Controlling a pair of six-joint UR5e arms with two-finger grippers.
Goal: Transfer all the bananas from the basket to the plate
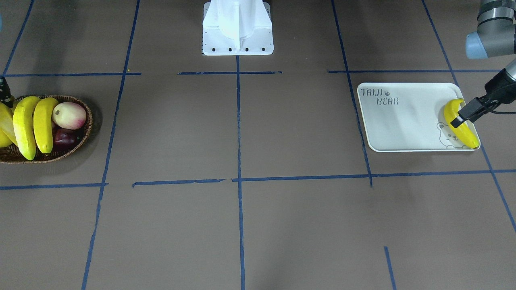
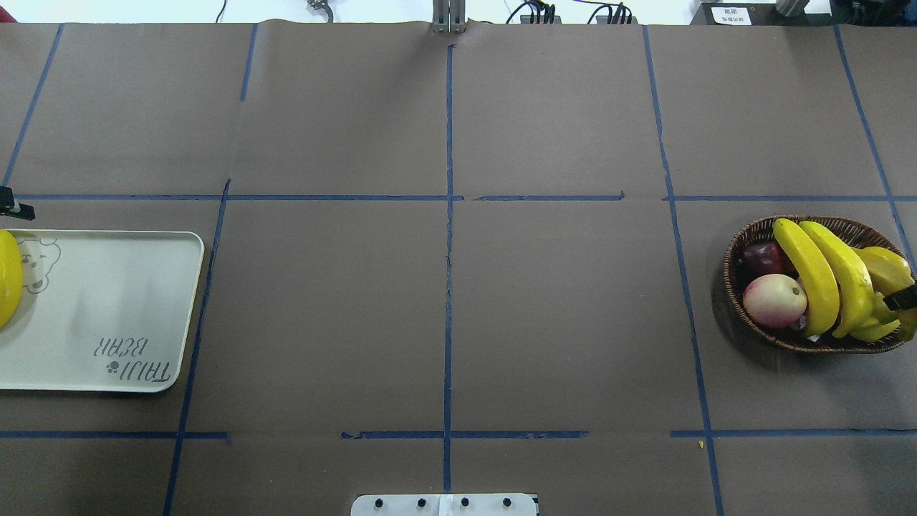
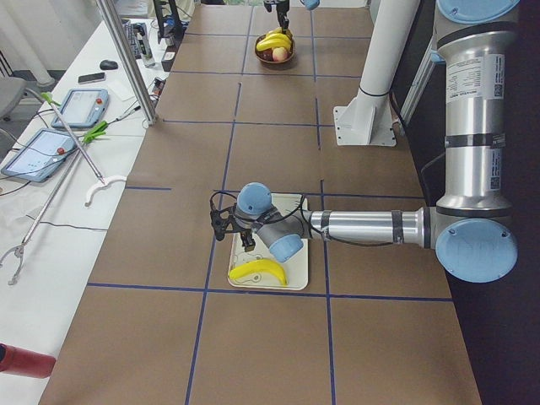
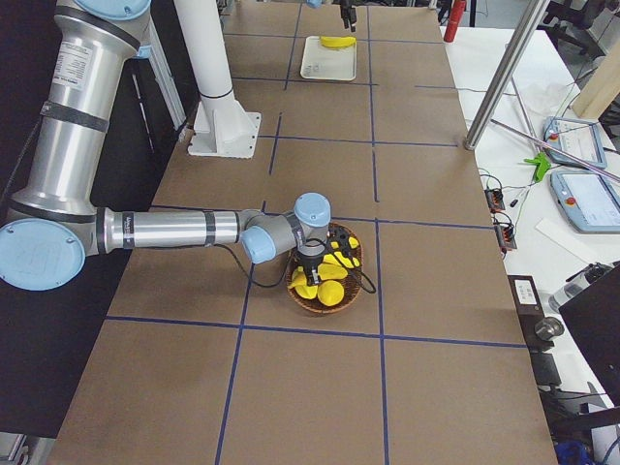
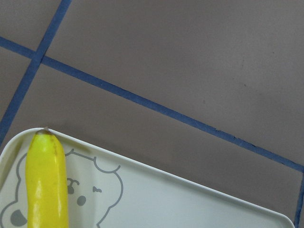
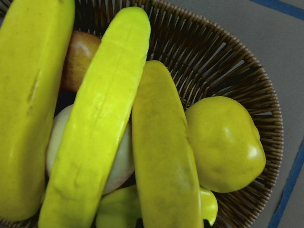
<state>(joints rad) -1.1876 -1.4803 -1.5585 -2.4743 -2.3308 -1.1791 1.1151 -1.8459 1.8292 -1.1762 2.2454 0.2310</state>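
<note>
Bananas [image 1: 24, 127] crowded the basket [image 1: 86, 125], right hand [image 1: 4, 92] low over them. One banana [image 1: 465, 133] lay on the plate [image 1: 403, 121] by the bear, left hand [image 1: 459, 119] at it; the left hand was open, the right most likely gripping a fruit.

"taiji bear" is printed in grey on the plate [image 1: 403, 117], at its upper left in the front-facing view; no other text is legible.

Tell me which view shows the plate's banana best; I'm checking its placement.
Exterior left: the whole banana lies uncovered on the plate. Front-facing: partly covered; overhead: cropped; left wrist: one end; exterior right: tiny.
</note>
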